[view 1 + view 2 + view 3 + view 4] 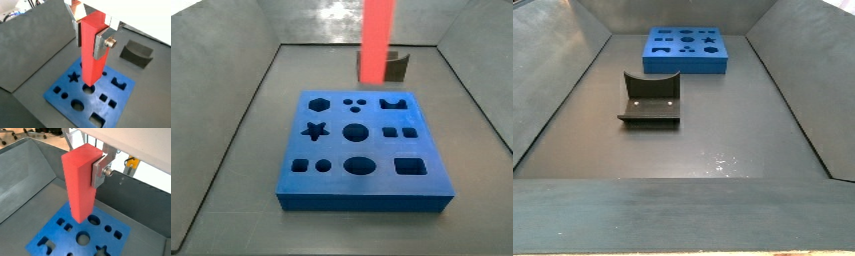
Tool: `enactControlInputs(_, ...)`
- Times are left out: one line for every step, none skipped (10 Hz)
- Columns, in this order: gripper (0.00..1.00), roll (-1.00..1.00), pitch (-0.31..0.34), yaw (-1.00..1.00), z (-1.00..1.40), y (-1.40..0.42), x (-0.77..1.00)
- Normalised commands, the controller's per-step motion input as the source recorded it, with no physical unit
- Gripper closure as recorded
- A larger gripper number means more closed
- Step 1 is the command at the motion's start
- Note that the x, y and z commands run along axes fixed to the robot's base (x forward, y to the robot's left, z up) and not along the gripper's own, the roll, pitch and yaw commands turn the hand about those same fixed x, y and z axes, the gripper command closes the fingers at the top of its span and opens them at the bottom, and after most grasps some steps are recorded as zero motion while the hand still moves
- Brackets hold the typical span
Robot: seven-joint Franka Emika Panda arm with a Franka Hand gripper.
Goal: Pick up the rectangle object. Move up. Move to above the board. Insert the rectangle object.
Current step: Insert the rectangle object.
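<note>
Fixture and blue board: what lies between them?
Bare floor only, in a side view, between fixture and board. The gripper holds the rectangle object above the board.

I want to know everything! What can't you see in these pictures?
- Gripper: out of frame in both side views; its far finger is hidden behind the bar in one wrist view.
- Bar's top: cut off by the edge in a side view.
- Board: the bar covers some holes; edges crop it in a wrist view.

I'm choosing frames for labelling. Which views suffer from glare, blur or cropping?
A side view: glare on the back wall, rectangle object cropped at the top, pincer unseen. A side view: floor sheen, board small and far. Both wrist views: soft, pincer close to the lens.
</note>
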Motion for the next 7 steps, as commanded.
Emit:
enactControlInputs(1.0, 0.15, 0.0, -0.12, -0.3, -0.45, 0.72)
enactControlInputs(1.0, 0.14, 0.0, -0.14, -0.3, -0.46, 0.71)
enactControlInputs(1.0, 0.13, 0.0, -0.21, -0.29, -0.5, 0.65)
enactControlInputs(1.0, 0.13, 0.0, -0.31, -0.29, -0.46, 0.6)
enactControlInputs(1.0, 0.16, 0.0, -0.35, -0.27, -0.38, 0.59)
enactControlInputs(1.0, 0.18, 0.0, -0.39, -0.19, -0.33, 0.59)
enactControlInputs(1.0, 0.17, 0.0, -0.45, -0.19, -0.29, 0.54)
